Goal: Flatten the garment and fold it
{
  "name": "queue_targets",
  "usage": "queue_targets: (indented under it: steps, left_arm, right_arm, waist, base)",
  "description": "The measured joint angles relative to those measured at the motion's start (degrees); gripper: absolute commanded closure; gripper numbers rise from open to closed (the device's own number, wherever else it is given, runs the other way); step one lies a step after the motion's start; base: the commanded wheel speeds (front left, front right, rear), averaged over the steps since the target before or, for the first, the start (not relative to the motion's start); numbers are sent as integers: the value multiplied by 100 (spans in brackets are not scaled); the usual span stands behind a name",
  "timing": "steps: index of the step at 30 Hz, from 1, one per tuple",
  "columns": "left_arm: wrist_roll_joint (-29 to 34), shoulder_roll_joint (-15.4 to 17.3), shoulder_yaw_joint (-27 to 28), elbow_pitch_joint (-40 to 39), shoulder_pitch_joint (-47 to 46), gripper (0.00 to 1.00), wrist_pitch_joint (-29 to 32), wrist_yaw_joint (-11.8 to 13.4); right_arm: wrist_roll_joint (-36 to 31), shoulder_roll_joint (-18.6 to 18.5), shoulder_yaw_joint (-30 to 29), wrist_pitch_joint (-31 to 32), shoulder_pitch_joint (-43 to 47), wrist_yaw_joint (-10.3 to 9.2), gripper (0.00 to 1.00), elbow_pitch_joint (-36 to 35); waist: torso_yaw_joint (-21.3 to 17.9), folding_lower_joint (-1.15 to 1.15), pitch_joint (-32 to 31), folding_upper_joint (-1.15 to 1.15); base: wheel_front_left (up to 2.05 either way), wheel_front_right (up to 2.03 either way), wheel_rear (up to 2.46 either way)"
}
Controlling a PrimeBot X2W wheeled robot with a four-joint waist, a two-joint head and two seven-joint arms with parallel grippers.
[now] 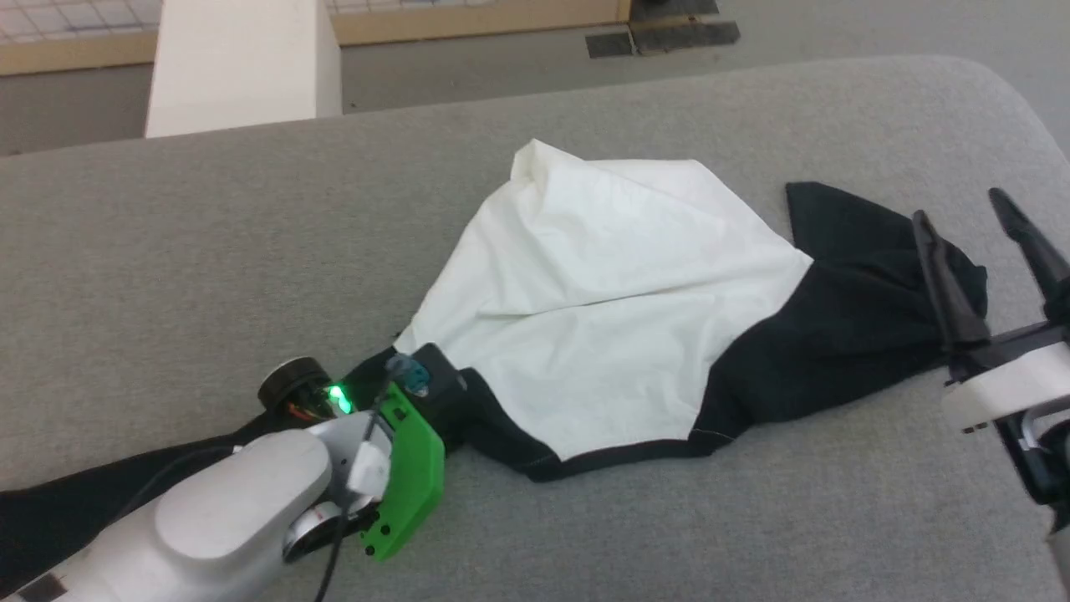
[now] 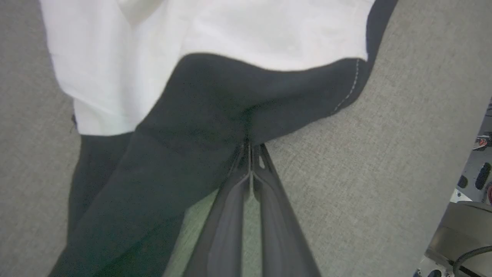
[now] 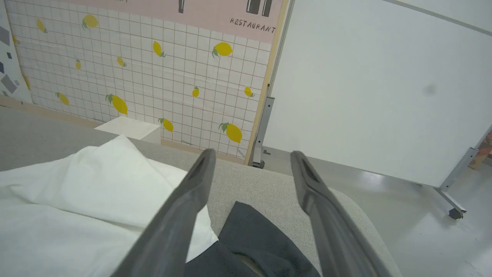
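the shirt (image 1: 602, 301) lies rumpled on the grey counter (image 1: 167, 251). its white body is bunched into a rough wedge with soft creases, and black trim runs along its near edge. the right sleeve (image 1: 853, 318), black, spreads out from the shirt's right side. the left sleeve (image 1: 84, 493), also black, trails off from the shirt's near left corner and passes under the left arm. at that corner the left claw (image 2: 250, 150) is closed, fingers (image 2: 226, 215) pressed together. their tips pinch a pucker of black cloth where the sleeve meets the white body, and white stitching shows on the black hem to the right of the tips. the right claw (image 1: 957, 205) hangs over the right sleeve with its fingers (image 3: 184, 207) spread wide, holding nothing. beyond the shirt's far side stands a white pillar (image 1: 242, 58). past it, in the right wrist view, are a tiled wall with lemons (image 3: 153, 77) and a white panel on wheels (image 3: 365, 96).
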Motion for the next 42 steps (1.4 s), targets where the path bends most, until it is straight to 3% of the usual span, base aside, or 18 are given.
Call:
queue_targets:
  steps: [6,10,14,17,20,25,31,38,39,40,41,42]
  left_arm:
    - [-91,383,303,-576,553,100,-844,374]
    - [-175,590,289,-980,949,100,-954,632]
    - [-212,599,241,-1258,1154,100,-956,717]
    - [-258,544,225,-1335,1257,100,-1013,766]
    - [-259,485,208,-1316,1283,100,-1060,784]
    - [-302,305,214,-1213,1271,100,-1115,773]
    - [-266,149,241,-1044,1157,100,-1203,733]
    - [-230,66,258,-876,1099,100,-1321,702]
    - [-231,55,266,-859,1101,100,-1369,701]
    - [-231,46,275,-842,1101,100,-1391,701]
    - [-230,44,281,-820,1106,100,-1452,702]
    - [-231,40,296,-799,1113,100,-1516,706]
  right_arm:
    - [337,-873,364,730,-17,0,0,-213]
    - [1169,-1720,1267,2106,-18,0,0,-493]
    - [2030,-2531,2015,3456,-54,1,0,-814]
    - [2428,-2780,2338,4083,-160,1,0,-862]
    - [2649,-2782,2609,4433,-263,1,0,-719]
    - [2814,-2416,2996,4579,-369,1,0,11]
    - [2929,-1777,3230,4066,-620,1,0,1227]
    - [3148,-1759,3906,3640,-989,2,0,1627]
    - [3187,-1772,3998,3510,-1022,2,74,1664]
    - [3187,-1786,4086,3325,-1044,2,79,1713]
    - [3187,-1796,4166,3139,-1054,2,100,1755]
    - [3185,-1818,4222,2989,-1064,2,100,1792]
  waist:
    - [283,0,-287,0]
    - [482,0,-442,0]
    - [657,0,-546,0]
    - [756,0,-582,0]
    - [818,0,-557,0]
    - [872,0,-379,0]
    - [965,0,-63,0]
    - [1060,0,135,0]
    - [1058,0,127,0]
    - [1052,0,112,0]
    - [1041,0,92,0]
    - [1031,0,68,0]
  base:
    - [0,0,0]
    - [0,0,0]
    - [0,0,0]
    - [0,0,0]
    - [0,0,0]
    - [0,0,0]
    - [0,0,0]
    - [0,0,0]
    - [0,0,0]
    - [0,0,0]
    - [0,0,0]
    - [0,0,0]
